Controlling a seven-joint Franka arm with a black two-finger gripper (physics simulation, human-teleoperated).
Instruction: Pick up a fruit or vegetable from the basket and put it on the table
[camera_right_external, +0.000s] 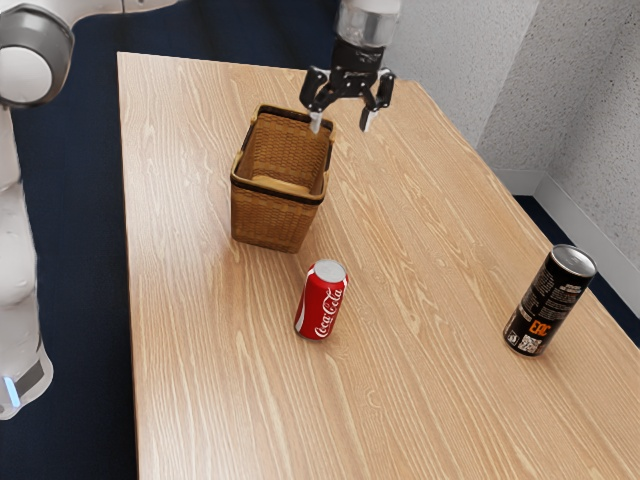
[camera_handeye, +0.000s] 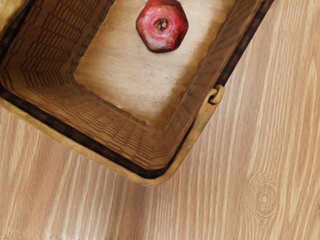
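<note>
You have a basket (camera_right_external: 268, 217) on the table (camera_right_external: 400, 405), with a pomegranate (camera_handeye: 162, 25) on the floor inside it. In the exterior view, you see a cola can (camera_right_external: 322, 302) standing near the basket, in front of it, and another can (camera_right_external: 550, 302) well apart, toward the exterior view's right.

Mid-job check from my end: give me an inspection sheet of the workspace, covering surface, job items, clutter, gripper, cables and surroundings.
Surface: light wood-grain table, no spills seen.
Job's things: wicker basket upright on the table; one red fruit, apparently a pomegranate, lying on its bottom.
Clutter: red Coca-Cola can near the basket; taller black can farther off, toward the exterior view's right; both upright.
Gripper: raised near the basket, open, holding nothing.
Cables: nothing seen.
Surroundings: dark blue floor, grey speckled walls.
</note>
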